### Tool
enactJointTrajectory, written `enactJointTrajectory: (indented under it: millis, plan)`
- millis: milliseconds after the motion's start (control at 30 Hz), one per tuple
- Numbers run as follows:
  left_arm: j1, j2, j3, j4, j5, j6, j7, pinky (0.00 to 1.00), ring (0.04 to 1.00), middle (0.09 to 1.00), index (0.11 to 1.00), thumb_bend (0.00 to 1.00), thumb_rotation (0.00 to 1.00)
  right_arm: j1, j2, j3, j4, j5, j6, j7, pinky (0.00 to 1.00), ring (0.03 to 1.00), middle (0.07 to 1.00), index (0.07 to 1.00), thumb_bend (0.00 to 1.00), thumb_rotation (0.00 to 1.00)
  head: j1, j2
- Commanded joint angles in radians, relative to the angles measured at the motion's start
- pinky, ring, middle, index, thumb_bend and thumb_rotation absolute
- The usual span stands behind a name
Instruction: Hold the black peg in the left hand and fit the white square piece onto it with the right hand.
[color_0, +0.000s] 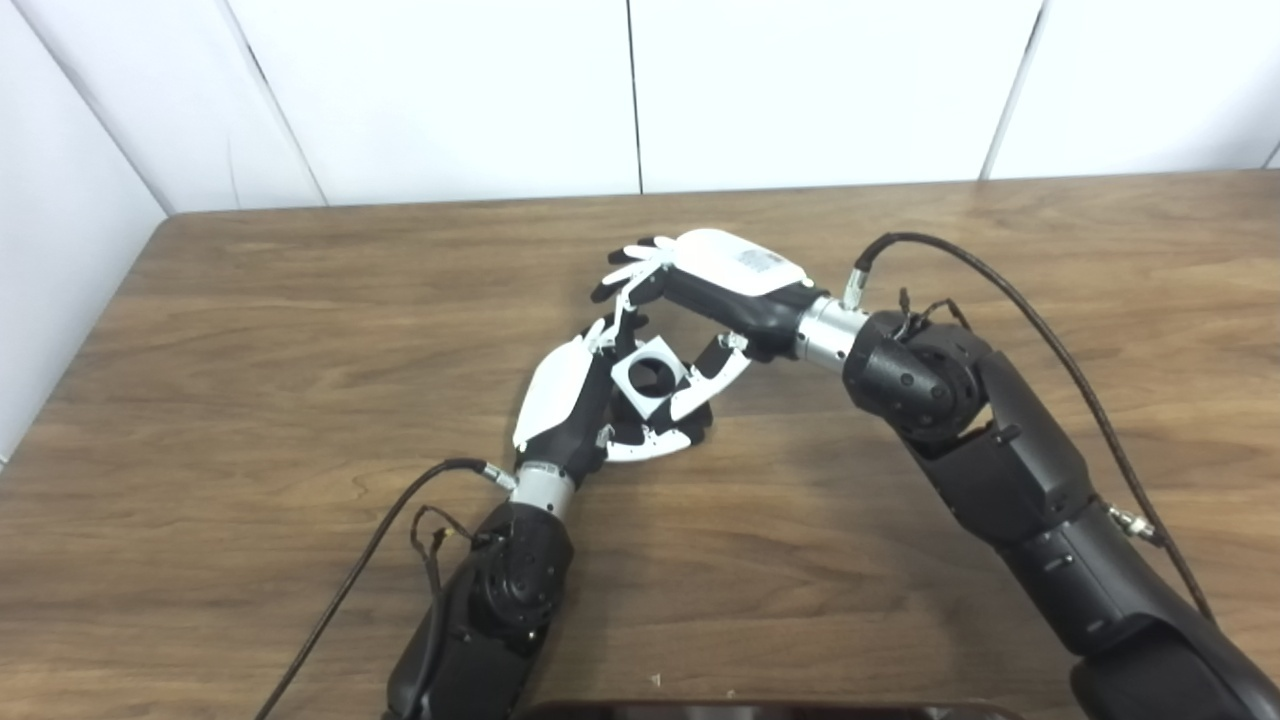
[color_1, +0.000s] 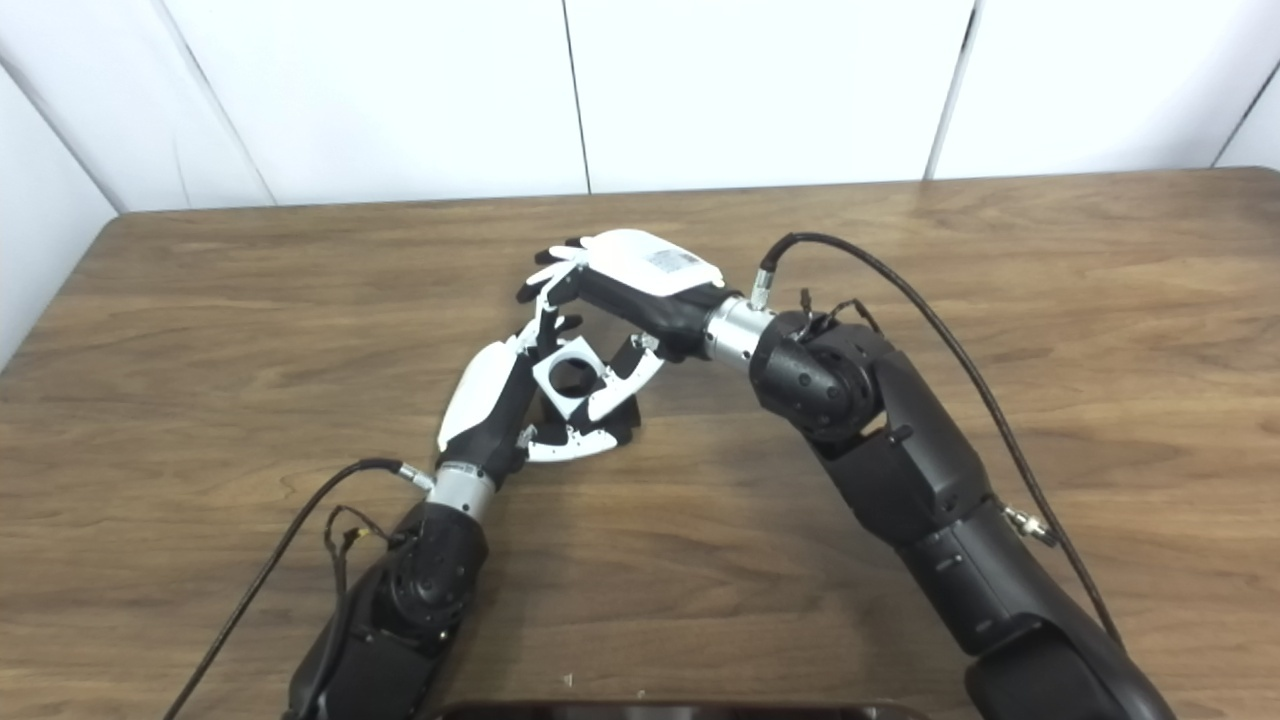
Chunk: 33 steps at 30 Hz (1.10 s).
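Note:
The white square piece (color_0: 650, 377) with a round hole sits between both hands, above the middle of the wooden table (color_0: 300, 330). My left hand (color_0: 575, 395) is curled under and beside it. The black peg is mostly hidden; only a dark shape shows through the hole. My right hand (color_0: 705, 275) reaches in from the right. Its thumb (color_0: 712, 382) presses the piece's right edge and its index finger comes down at the upper left, pinching the piece. The piece also shows in the right eye view (color_1: 573, 377).
White wall panels (color_0: 640, 90) stand behind the table's far edge. Black cables (color_0: 1010, 290) loop off both forearms. A dark object (color_0: 760, 710) lies at the bottom edge of the picture. The table's left edge (color_0: 60, 370) runs close to the side wall.

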Motion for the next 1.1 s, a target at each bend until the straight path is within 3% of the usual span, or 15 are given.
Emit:
enactJointTrajectory:
  millis: [0,633,1067]
  plan:
    - [-0.008,0.011,-0.009,0.025,0.036,0.040,-0.025,1.00,0.990,0.932,0.491,0.52,0.09,-0.046,-0.006,-0.006,-0.007,-0.001,-0.015,-0.024,1.00,0.946,0.828,0.479,0.52,0.14,-0.001,0.002]
    - [-0.010,0.022,0.004,0.018,0.028,0.039,-0.038,1.00,1.000,0.939,0.491,0.52,0.09,-0.043,-0.062,-0.021,0.001,-0.003,-0.049,-0.040,1.00,0.937,0.824,0.480,0.52,0.14,-0.019,0.005]
    - [-0.013,0.009,-0.001,0.018,0.035,0.041,-0.029,1.00,0.995,0.937,0.491,0.52,0.09,-0.024,-0.061,-0.021,0.023,-0.001,-0.046,-0.045,1.00,0.936,0.821,0.479,0.52,0.14,-0.003,0.011]
